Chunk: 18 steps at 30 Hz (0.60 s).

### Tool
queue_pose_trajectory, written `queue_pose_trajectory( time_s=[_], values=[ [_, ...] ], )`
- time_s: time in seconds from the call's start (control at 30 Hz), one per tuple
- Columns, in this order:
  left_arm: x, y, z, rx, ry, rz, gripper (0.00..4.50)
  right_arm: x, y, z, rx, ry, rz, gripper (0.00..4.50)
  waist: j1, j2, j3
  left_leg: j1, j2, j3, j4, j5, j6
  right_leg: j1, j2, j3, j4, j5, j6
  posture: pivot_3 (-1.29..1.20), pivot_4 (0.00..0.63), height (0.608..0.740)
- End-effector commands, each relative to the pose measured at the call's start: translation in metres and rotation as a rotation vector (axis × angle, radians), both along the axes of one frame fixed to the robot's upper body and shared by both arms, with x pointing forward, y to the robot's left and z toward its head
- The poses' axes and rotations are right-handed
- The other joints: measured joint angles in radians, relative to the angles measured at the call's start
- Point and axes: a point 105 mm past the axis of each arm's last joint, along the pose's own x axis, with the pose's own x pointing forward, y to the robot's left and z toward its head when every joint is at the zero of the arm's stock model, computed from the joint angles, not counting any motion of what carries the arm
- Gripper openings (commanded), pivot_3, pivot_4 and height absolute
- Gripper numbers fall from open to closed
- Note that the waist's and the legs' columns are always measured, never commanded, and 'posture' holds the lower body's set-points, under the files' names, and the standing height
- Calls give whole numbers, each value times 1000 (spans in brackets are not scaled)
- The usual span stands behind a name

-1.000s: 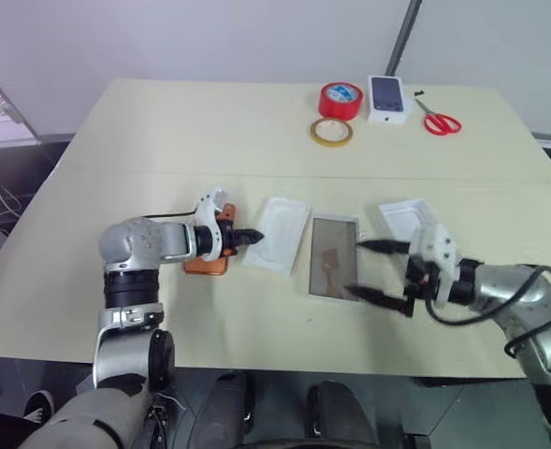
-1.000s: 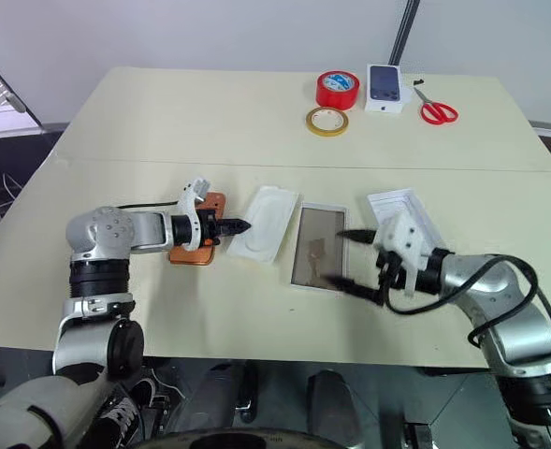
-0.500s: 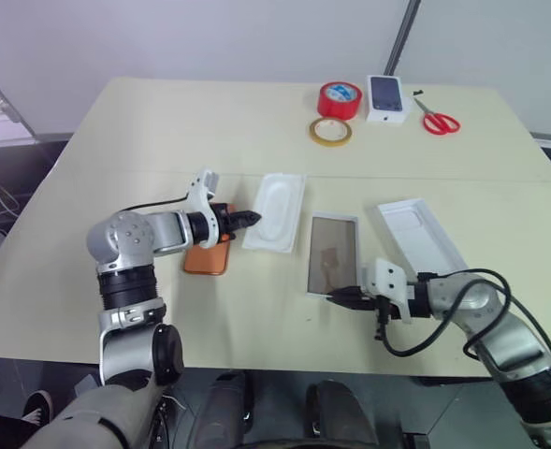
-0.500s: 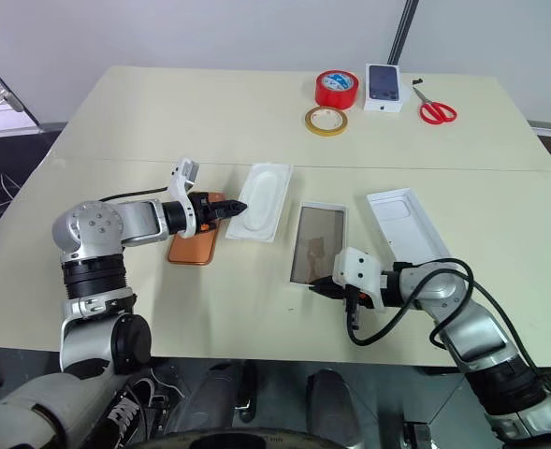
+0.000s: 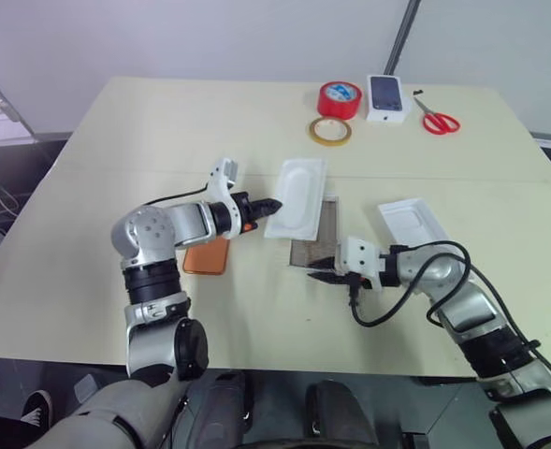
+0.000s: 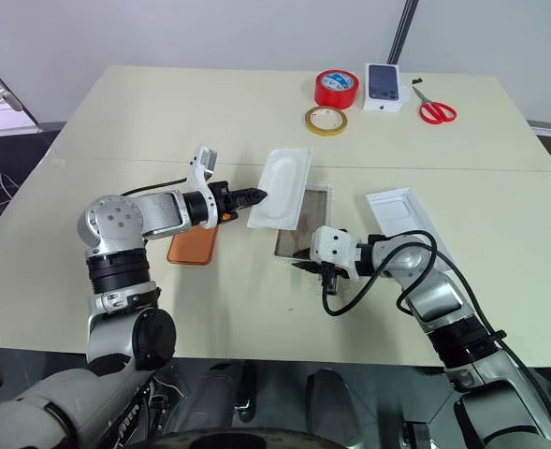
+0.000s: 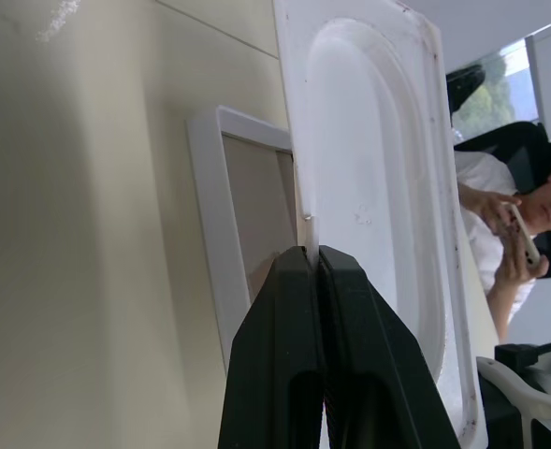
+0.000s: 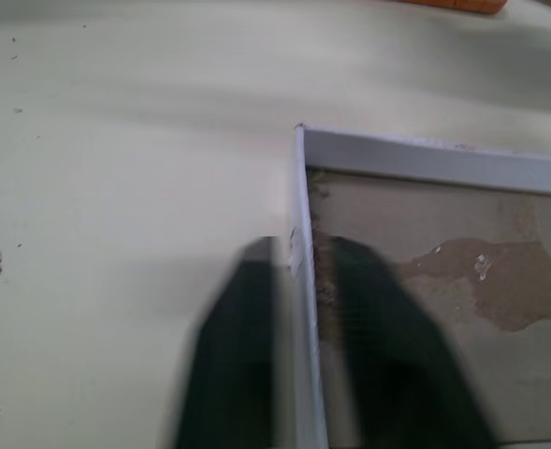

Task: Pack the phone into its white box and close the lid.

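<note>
The orange phone (image 5: 208, 257) lies flat on the table, partly under my left arm. My left gripper (image 5: 273, 205) is shut on the edge of a thin white insert (image 5: 298, 196) and holds it tilted above the far end of the white box (image 5: 311, 245). The box's brownish floor (image 7: 252, 187) shows beneath the insert. My right gripper (image 5: 317, 272) is at the box's near corner. It is narrowly open, one finger outside and one inside the side wall (image 8: 305, 281). The lid (image 5: 408, 217) lies open side up to the right, partly behind my right arm.
At the table's far side sit a red tape roll (image 5: 340, 99), a yellow tape ring (image 5: 332, 132), a small white box with a dark phone picture (image 5: 388, 97) and red scissors (image 5: 438, 118). A person (image 7: 528, 234) sits beyond the table.
My left gripper lifted the insert and carried it right, over the box. My right gripper swung left to the box's near corner and narrowed its jaws. The box slid left and away.
</note>
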Motion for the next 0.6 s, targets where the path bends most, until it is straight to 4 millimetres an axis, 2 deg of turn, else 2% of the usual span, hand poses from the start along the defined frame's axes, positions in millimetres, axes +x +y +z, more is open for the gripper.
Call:
queue_pose_trajectory(
  time_s=[0.03, 0.17, 0.23, 0.3, 0.4, 0.57, 0.6],
  values=[
    [1, -1, 7, 6, -50, 13, 0, -5, -1, 17, 51, -38, 5, 2828, 0, 0, 0, 0, 0, 0, 0, 0, 0, 0, 0, 0, 0, 0, 0, 0, 150, 728],
    [0, -7, -3, 23, -32, 9, 0, -14, -29, 26, 26, -17, -58, 2828, 3, 0, 0, 0, 0, 0, 0, 0, 0, 0, -1, 0, 0, 0, 0, 0, 150, 728],
    [0, -11, -9, 30, -13, 17, 0, -15, -52, 26, -18, -15, -115, 2828, 2, 0, 0, 0, -1, 0, 0, 0, 0, 1, -1, 0, -1, 0, 0, 0, 150, 728],
    [-1, -14, -13, 28, -5, 20, 0, -12, -72, 28, -31, -31, -190, 2828, 2, 0, 0, 0, -1, 0, 0, 0, 0, 1, -3, 0, -1, 0, 0, 0, 150, 728],
    [-2, -19, -15, 21, 1, 20, 0, -8, -88, 29, -32, -52, -256, 2828, 0, 0, 0, 0, 0, 0, 0, 0, 0, 1, -3, 0, -1, 0, 0, 0, 150, 728],
    [-9, -30, -21, 25, 27, -14, 0, 0, -90, 31, -11, -99, -295, 2828, 0, 0, 0, 0, 0, 0, 0, 0, 0, 1, -2, 0, -1, 0, 0, 0, 150, 728],
    [-10, -30, -23, 22, 35, -13, 299, 1, -89, 31, -7, -103, -296, 2875, 0, 0, 0, 0, 0, 0, 0, 0, 0, 1, -2, 0, -1, 0, 0, 0, 150, 728]
  ],
)
